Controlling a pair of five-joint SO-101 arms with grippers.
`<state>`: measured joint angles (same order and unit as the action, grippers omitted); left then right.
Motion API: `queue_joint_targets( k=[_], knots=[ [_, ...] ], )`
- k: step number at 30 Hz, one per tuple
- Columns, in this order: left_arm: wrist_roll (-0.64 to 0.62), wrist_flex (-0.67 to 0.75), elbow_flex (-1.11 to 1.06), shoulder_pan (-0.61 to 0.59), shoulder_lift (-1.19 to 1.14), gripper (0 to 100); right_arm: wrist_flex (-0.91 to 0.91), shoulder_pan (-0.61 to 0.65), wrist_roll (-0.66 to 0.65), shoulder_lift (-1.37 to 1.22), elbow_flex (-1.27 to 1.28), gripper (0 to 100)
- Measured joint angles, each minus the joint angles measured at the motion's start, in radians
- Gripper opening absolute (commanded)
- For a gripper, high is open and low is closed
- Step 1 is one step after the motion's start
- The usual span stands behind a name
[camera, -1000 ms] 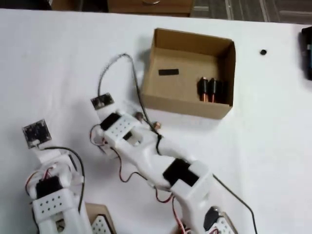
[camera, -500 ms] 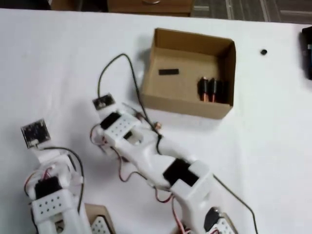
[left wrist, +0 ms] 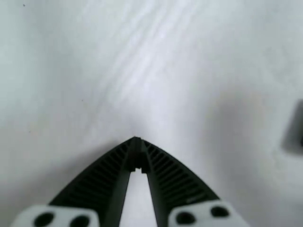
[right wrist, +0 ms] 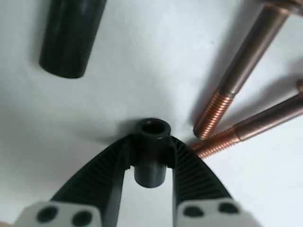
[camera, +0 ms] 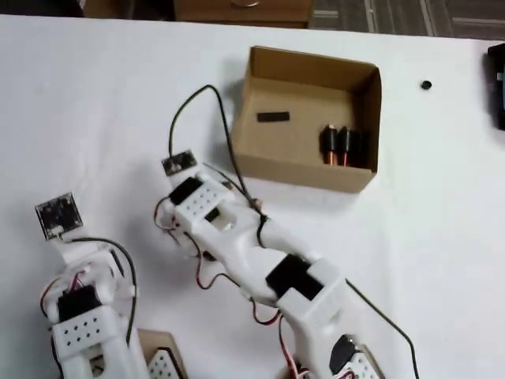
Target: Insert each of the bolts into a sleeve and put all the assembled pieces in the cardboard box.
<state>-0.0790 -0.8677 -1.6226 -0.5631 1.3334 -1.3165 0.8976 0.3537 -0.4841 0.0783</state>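
The sleeve (right wrist: 150, 163) in hand is a short black tube, clamped crosswise between the fingers of the right gripper (right wrist: 151, 144), its open bore facing the wrist camera. Just beside it lie a bolt (right wrist: 242, 66) and a second bolt (right wrist: 265, 119), both copper-coloured, their threaded ends pointing toward the gripper and close to one finger. A second sleeve (right wrist: 72, 38) lies loose on the tabletop (right wrist: 142, 80), well apart from the bolts. The step in hand looks like the start of another assembly: a sleeve is held but no bolt is in it yet. The next move would call for lining the bore up with a threaded end, or for the other arm to bring a bolt to it. In the high view the box (camera: 260, 83) sits at upper centre. Assembled pieces (camera: 341, 146) lie in its lower right corner and a black strip (camera: 272, 117) lies on its floor, so part of the task seems done. The right arm (camera: 260, 253) stretches from lower right to the centre of the frame, just below the box. The left gripper (left wrist: 136, 146), at lower left, is closed on nothing above bare white tabletop. A dark dot (camera: 426, 84) lies at upper right, and a brown surface (camera: 245, 9) shows beyond the far edge.
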Motion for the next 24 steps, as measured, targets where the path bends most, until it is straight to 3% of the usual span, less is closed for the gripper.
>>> queue_joint_targets(
  k=[9,24],
  knots=[
    [0.000,0.000,0.000,0.000,0.000,2,-0.178,-0.009,-0.014,0.124,-0.123,2.0],
    [0.000,0.000,0.000,0.002,0.000,2,-0.219,-0.489,-0.166,0.667,-0.379,2.0]
  ],
)
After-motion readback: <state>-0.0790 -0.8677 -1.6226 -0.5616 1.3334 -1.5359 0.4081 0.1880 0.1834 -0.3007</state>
